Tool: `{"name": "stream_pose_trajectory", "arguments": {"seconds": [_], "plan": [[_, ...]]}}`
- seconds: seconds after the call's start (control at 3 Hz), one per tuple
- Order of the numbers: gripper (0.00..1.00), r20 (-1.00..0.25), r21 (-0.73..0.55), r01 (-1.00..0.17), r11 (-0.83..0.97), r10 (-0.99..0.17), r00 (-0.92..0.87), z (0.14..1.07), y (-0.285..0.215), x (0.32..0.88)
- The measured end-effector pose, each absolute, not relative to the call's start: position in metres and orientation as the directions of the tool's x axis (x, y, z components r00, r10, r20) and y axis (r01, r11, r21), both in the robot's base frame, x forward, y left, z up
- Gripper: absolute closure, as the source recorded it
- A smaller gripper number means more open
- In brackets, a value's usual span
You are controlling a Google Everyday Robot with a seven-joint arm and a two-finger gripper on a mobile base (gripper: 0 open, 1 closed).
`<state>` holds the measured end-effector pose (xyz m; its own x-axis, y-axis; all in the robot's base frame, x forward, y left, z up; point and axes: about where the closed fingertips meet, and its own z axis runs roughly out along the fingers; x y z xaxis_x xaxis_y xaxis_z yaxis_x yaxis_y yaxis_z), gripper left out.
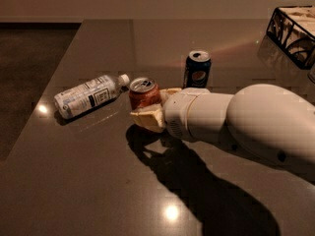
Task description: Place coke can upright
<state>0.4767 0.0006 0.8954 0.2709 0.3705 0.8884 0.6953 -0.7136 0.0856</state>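
The coke can (143, 93), red-orange with a silver pull-tab top, stands upright between the fingers of my gripper (155, 105) near the middle of the dark table (98, 181). The gripper comes in from the right and is opening around the can. One cream finger (146, 120) lies on the can's near side, the other (171, 90) behind it. The can's lower part is hidden by the near finger, so I cannot tell whether it touches the table.
A dark blue Pepsi can (197, 69) stands upright just behind the gripper. A clear water bottle (88, 95) lies on its side to the left. A patterned box (294, 33) sits at the back right. The table's left edge runs near the bottle.
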Motion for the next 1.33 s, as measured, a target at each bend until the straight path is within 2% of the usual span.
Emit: {"name": "stream_pose_trajectory", "arguments": {"seconds": [1.0, 1.33], "plan": [[0.12, 0.912, 0.058, 0.676, -0.734, 0.315, 0.264, 0.8880, -0.0028, 0.4828], [0.00, 0.913, 0.041, 0.672, -0.739, 0.301, 0.276, 0.8894, -0.0008, 0.4823]]}}
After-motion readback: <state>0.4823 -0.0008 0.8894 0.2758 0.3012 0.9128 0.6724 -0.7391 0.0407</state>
